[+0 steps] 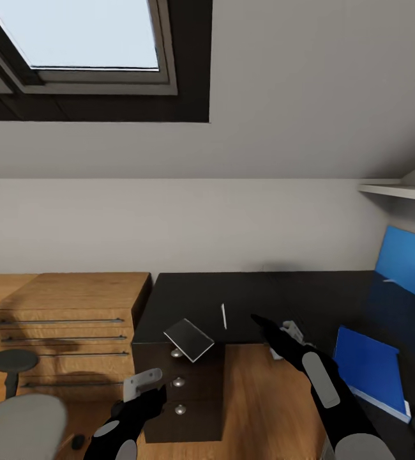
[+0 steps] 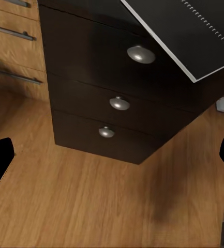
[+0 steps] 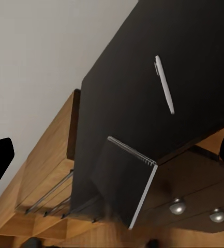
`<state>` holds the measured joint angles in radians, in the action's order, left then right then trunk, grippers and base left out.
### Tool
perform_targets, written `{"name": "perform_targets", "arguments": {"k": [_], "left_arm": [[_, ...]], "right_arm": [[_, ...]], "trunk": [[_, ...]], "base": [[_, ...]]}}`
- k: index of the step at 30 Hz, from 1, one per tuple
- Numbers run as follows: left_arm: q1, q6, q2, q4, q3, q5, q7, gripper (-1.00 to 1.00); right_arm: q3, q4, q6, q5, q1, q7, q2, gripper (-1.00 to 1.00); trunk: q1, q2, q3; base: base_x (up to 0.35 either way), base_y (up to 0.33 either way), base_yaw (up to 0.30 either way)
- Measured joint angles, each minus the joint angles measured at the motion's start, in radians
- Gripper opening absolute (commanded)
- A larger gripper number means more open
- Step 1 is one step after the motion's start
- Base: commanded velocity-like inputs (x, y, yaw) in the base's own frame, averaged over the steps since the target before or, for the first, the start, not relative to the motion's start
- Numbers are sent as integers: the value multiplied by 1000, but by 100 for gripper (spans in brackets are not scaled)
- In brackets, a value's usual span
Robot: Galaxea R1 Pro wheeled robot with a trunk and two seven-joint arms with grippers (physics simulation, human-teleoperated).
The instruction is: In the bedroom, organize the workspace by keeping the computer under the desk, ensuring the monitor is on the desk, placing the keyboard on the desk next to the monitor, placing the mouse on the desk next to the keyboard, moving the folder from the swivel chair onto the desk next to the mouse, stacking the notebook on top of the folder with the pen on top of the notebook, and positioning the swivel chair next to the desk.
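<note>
Notebook (image 1: 189, 338), thin and glossy, overhangs the black desk (image 1: 246, 297); both grippers' fingers spread apart.

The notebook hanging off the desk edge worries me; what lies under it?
Under the thin grey notebook sits the black desk top at its rear part; its front overhangs the black drawer unit's round silver knobs. The desk surface beneath it is covered.

You've got the desk (image 1: 246, 297) showing a matt black top; below it, its drawer fronts (image 2: 117, 98) look smooth with a slight sheen, with brushed silver metal knobs (image 2: 140, 53). Left of the desk, the low cabinet (image 1: 67, 306) is grained light wood. The folder (image 1: 367, 367) on the desk looks smooth, bright blue plastic.
</note>
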<state>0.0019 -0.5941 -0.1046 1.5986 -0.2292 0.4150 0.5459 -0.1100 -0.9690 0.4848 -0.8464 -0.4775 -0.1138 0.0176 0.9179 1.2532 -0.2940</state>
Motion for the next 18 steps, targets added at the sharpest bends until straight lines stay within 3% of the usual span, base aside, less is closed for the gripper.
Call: {"name": "perform_targets", "arguments": {"k": [14,18], "left_arm": [[0,1,1,0,1,-1,0,100],[0,1,3,0,6,2,-2,100]], "right_arm": [[-5,-1,1,0,0,1,-2,100],[-5,-1,2,1,0,1,-2,100]], "trunk": [[0,0,0],[0,0,0]], "base": [[-166,283,0],[-3,26,18]]}}
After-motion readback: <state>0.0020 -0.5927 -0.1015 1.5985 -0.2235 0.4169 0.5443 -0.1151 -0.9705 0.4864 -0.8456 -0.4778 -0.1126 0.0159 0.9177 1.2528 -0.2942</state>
